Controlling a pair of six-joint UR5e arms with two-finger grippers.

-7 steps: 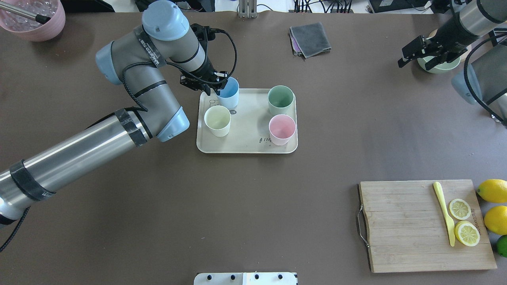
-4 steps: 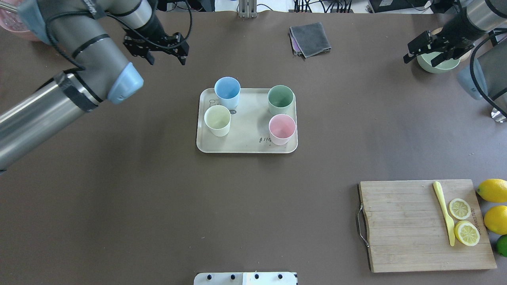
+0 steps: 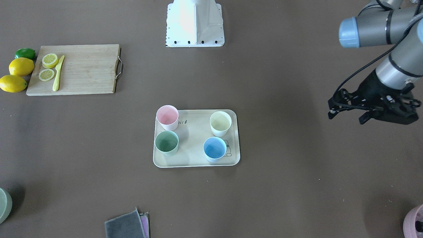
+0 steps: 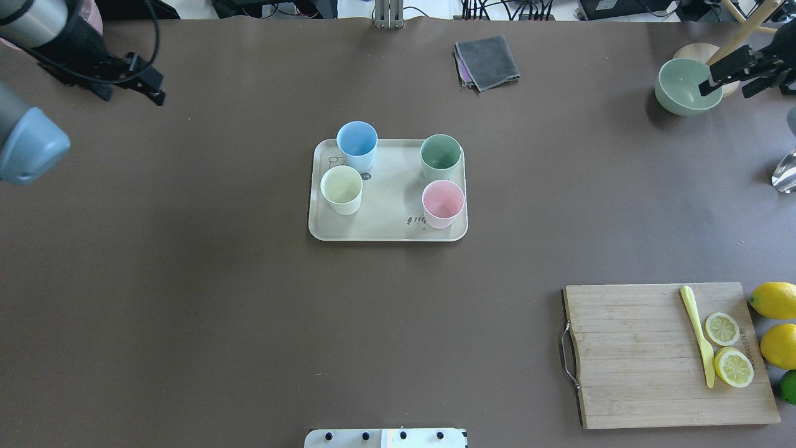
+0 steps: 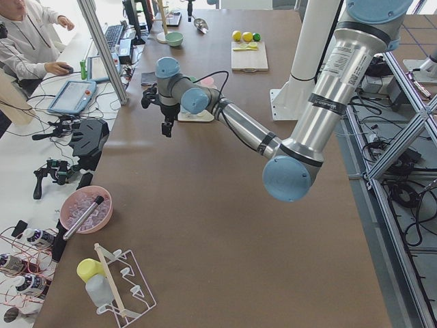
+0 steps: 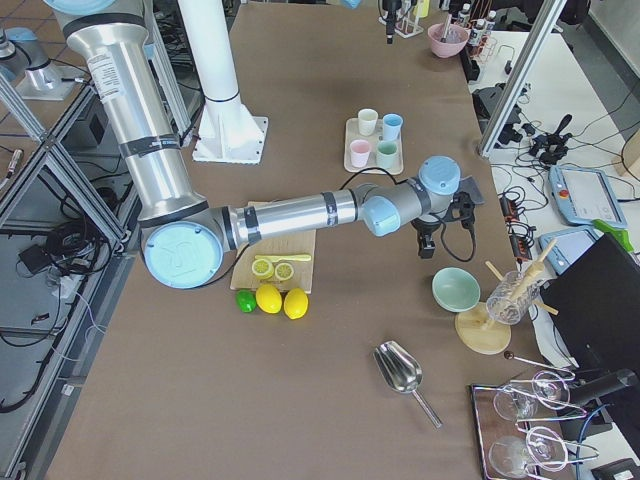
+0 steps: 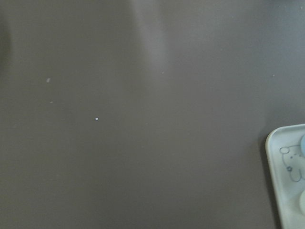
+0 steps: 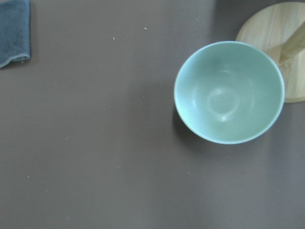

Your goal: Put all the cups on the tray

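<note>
The left gripper (image 4: 130, 93), jaws apart and empty, had drawn far back from the light blue plastic tumbler (image 4: 357, 140). It stood upright on the flat cream-beige rectangular tray (image 4: 392, 214) with the cream-white tumbler (image 4: 341, 186), the sage green tumbler (image 4: 440, 152) and the pastel pink tumbler (image 4: 443, 200), so the task seemed complete. The right gripper (image 4: 724, 93) was parted too.

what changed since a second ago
The left hand left the blue cup and swung off toward the table's far left corner, open and empty. The right hand drew back rightward across the green bowl. The blue cup, cream cup, green cup and pink cup stayed put on the tray.
</note>
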